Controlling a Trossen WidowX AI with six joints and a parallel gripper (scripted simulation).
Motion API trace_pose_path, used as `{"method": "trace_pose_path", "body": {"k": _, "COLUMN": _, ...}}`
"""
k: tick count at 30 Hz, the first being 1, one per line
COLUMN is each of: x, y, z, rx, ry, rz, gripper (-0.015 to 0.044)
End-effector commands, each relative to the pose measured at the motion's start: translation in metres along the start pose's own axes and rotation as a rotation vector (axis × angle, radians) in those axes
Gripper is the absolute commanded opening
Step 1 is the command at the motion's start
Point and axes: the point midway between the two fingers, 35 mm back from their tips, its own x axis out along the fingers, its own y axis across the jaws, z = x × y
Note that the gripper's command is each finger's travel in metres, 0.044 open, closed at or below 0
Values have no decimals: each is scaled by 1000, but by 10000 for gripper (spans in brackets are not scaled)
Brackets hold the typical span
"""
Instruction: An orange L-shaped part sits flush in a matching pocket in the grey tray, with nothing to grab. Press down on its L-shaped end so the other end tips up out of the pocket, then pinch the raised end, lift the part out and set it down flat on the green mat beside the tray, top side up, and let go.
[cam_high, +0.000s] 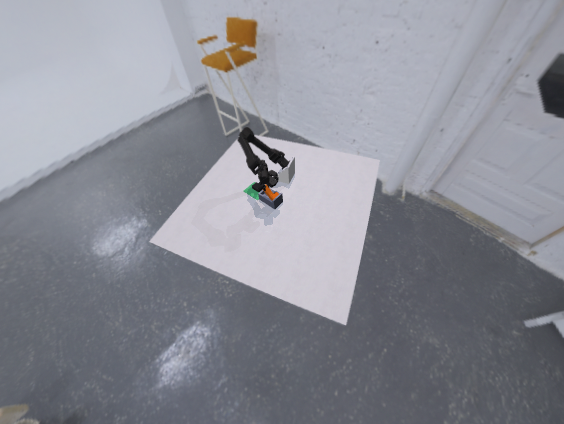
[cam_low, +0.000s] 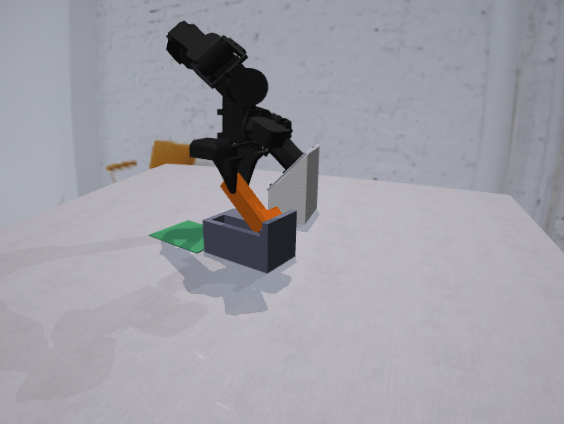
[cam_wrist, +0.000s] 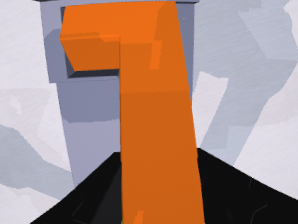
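The orange part (cam_high: 271, 192) (cam_low: 248, 202) (cam_wrist: 156, 120) is tilted steeply. Its plain end is up and its L-shaped end is down at the tray's high-walled end. My gripper (cam_low: 240, 184) (cam_wrist: 157, 159) is shut on the raised plain end, above the tray. The grey tray (cam_high: 276, 203) (cam_low: 235, 248) (cam_wrist: 90, 145) stands on the table, its pocket partly uncovered at the end near the mat. The L-shaped end is around the tray's top edge; whether it touches the tray is hidden. The green mat (cam_high: 251, 192) (cam_low: 175, 231) lies flat beside the tray's low end.
A pale grey upright panel (cam_high: 286, 174) (cam_low: 287, 197) with a slanted top edge stands behind the tray, close to the arm. The arm reaches over from the back. An orange chair (cam_high: 230, 59) stands beyond the table.
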Motion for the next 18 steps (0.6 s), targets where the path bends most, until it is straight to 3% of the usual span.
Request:
{"method": "trace_pose_path", "body": {"k": 1, "x": -6, "y": 0, "z": 1, "rx": 4, "ry": -5, "rz": 3, "gripper": 0}}
{"method": "trace_pose_path", "body": {"k": 18, "x": -27, "y": 1, "z": 1, "rx": 3, "ry": -5, "rz": 4, "gripper": 0}}
